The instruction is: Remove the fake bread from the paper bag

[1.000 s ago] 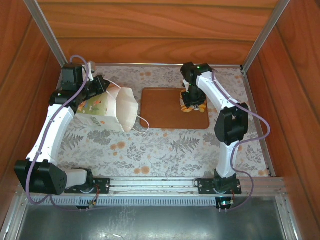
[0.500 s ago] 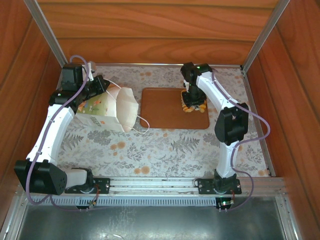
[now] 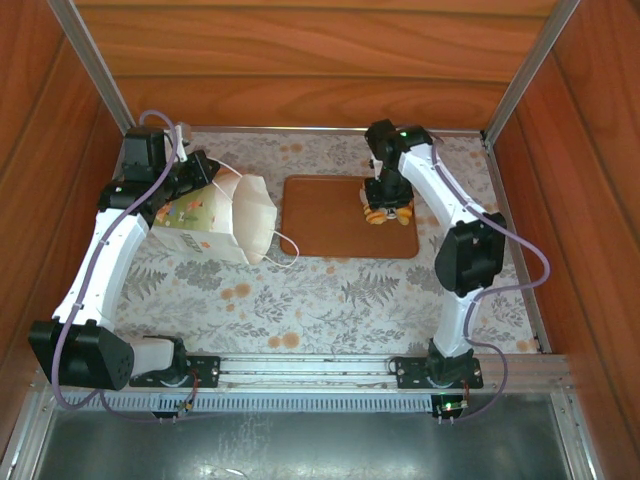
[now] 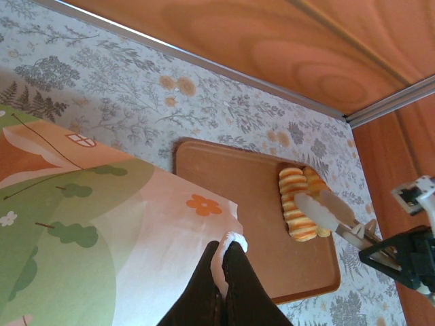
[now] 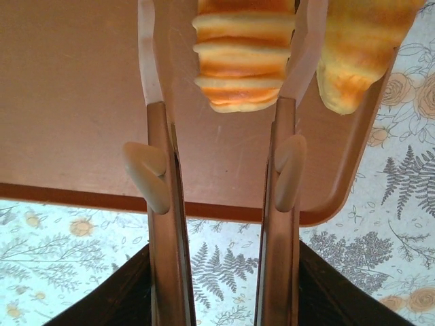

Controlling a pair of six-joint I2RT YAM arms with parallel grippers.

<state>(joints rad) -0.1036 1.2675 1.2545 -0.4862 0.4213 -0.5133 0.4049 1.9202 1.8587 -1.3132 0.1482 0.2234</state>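
Right elbow (image 3: pixel 470 255) is being swung outward. Ridged golden roll (image 5: pixel 245 61) on brown tray's (image 3: pixel 325 220) right end is being straddled by tongs held in right gripper (image 3: pixel 385 203); white printed paper bag (image 3: pixel 215 215), left of tray, is being clenched by left gripper (image 4: pixel 223 261). Tong (image 5: pixel 275 224) contact risks roll being dragged.

1. The paper bag (image 4: pixel 102 224) is white, printed with green hills and an orange flower.
2. The ridged roll (image 5: pixel 245 54) is golden with orange stripes.
3. The tray (image 3: pixel 320 225) is plain brown.
4. The table cover (image 3: pixel 330 300) is pale, with grey ferns and orange blossoms.
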